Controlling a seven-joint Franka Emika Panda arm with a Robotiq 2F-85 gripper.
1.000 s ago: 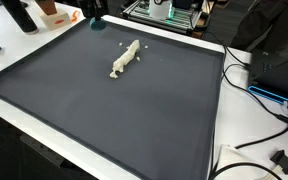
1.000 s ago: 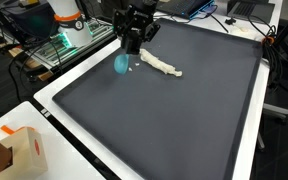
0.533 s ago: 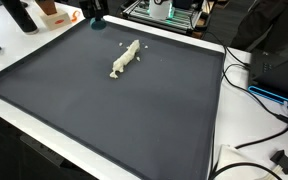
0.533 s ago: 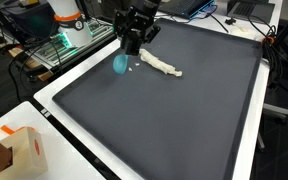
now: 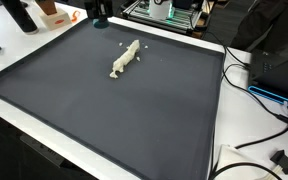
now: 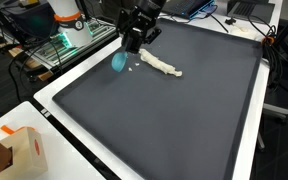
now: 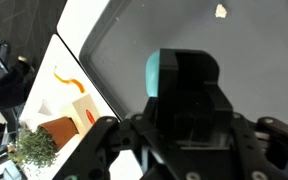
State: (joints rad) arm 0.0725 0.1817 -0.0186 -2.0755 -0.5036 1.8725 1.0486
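Ok, claw (image 6: 125,52) clamped on teal object (image 6: 117,63), held just above the dark mat (image 6: 184,120) near a table corner; white twisted doughy roll (image 6: 162,65) lies beside. Looks light, smooth, probably slippery: grip at its upper end.

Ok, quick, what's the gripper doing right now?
Gripper: closed, holding the teal object.
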